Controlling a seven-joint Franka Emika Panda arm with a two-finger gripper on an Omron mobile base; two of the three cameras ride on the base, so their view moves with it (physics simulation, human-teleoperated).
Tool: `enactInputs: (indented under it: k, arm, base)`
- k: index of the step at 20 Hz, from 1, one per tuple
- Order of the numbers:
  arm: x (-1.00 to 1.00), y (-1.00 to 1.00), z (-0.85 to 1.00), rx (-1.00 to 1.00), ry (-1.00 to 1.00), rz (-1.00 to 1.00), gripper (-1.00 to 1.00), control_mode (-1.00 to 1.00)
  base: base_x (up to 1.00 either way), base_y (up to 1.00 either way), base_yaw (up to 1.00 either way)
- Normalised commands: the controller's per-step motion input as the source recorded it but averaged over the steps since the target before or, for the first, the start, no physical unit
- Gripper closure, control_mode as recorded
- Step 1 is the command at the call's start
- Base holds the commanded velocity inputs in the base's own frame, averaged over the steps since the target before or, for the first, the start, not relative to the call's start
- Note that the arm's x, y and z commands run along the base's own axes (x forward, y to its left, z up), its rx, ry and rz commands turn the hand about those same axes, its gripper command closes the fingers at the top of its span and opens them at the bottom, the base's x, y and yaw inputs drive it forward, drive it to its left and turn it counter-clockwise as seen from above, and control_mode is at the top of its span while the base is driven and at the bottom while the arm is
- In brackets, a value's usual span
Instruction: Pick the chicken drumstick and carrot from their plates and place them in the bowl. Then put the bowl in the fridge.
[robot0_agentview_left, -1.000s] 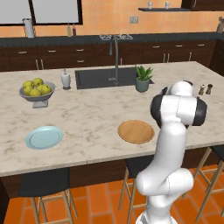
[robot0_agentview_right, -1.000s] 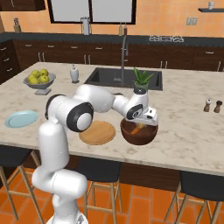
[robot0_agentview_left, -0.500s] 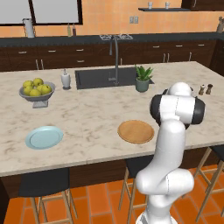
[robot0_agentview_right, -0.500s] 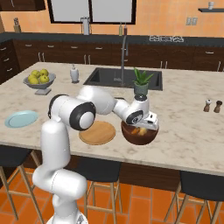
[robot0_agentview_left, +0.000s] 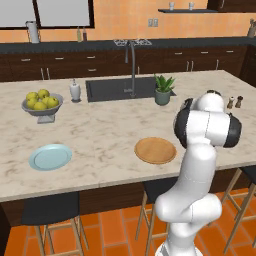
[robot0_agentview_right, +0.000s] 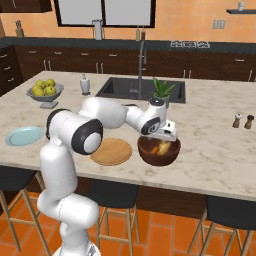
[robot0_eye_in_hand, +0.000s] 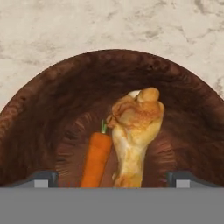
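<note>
The dark brown bowl (robot0_agentview_right: 159, 152) (robot0_eye_in_hand: 48, 113) stands on the marble island near its front edge. Inside it lie the orange carrot (robot0_eye_in_hand: 96, 158) and the golden-brown chicken drumstick (robot0_eye_in_hand: 134, 131), side by side. My gripper (robot0_agentview_right: 167, 138) (robot0_eye_in_hand: 113, 179) hangs just above the bowl, open, its fingertips (robot0_eye_in_hand: 43, 178) wide apart and touching neither food. Both plates are bare: the tan wooden one (robot0_agentview_right: 111, 151) (robot0_agentview_left: 155, 150) just left of the bowl, the pale blue one (robot0_agentview_right: 24, 135) (robot0_agentview_left: 50, 156) farther left. The fridge is out of view.
A grey footed bowl of yellow-green fruits (robot0_agentview_right: 46, 91) (robot0_agentview_left: 42, 104) stands at the back left. Behind the bowl are the sink (robot0_agentview_right: 142, 89), its tall tap and a potted plant (robot0_agentview_right: 160, 92). Salt and pepper shakers (robot0_agentview_right: 242, 121) stand to the right. Stools line the island's front.
The jaws have opened wide above the bowl, and the drumstick now lies loose inside next to the carrot. The arm has hardly moved.
</note>
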Motion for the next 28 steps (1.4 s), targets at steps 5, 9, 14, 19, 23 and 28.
enactInputs:
  k: [5, 9, 14, 19, 23, 28]
  arm:
    - [-0.41, 0.85, 0.08, -0.08, 0.03, 0.19, -1.0, -1.0]
    - [-0.14, 0.29, 0.01, -0.04, 0.04, 0.19, -1.0, -1.0]
    - [-0.08, 0.05, -0.17, 0.0, 0.01, 0.14, -1.0, -1.0]
    - [0.11, -0.02, -0.41, -0.03, 0.03, 0.09, -1.0, -1.0]
    - [0.0, 0.0, -0.38, -0.08, 0.0, 0.06, -1.0, -1.0]
    - [-0.15, -0.08, -0.53, -0.06, 0.0, 0.01, 1.0, -1.0]
  base:
    - [0.0, 0.0, 0.0]
    - [0.0, 0.0, 0.0]
    - [0.0, 0.0, 0.0]
    - [0.0, 0.0, 0.0]
    - [0.0, 0.0, 0.0]
    - [0.0, 0.0, 0.0]
